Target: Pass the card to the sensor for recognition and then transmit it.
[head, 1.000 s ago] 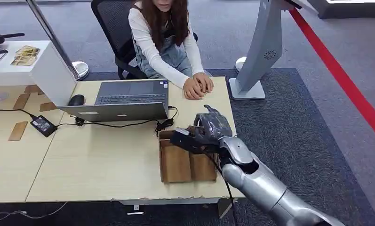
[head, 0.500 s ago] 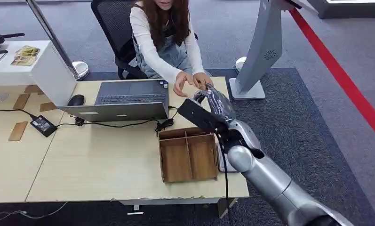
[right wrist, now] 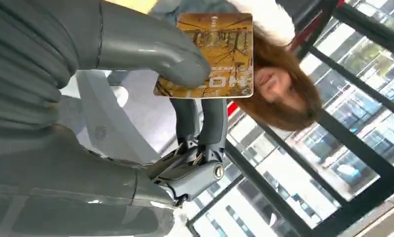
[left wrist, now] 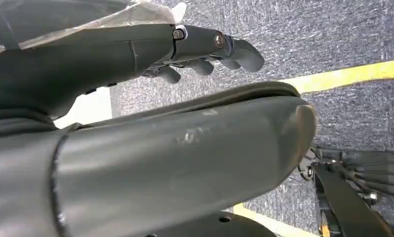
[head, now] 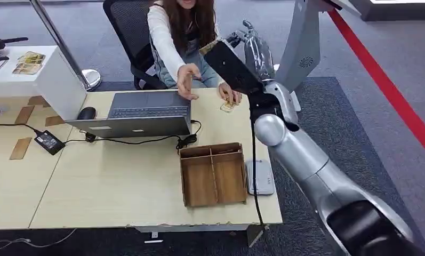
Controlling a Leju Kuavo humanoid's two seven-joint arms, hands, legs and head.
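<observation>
One card (right wrist: 213, 54) | right robot hand (right wrist: 150, 54) pinches it | left robot hand (left wrist: 135, 54) spread, empty

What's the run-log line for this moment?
right robot hand: raised, holds card | person's hand: reaching toward it | left robot hand: holds nothing | wooden tray: on table

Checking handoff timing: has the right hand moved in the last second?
Yes. The right hand rose from over the wooden box and is now high above the table, holding the card.
</observation>
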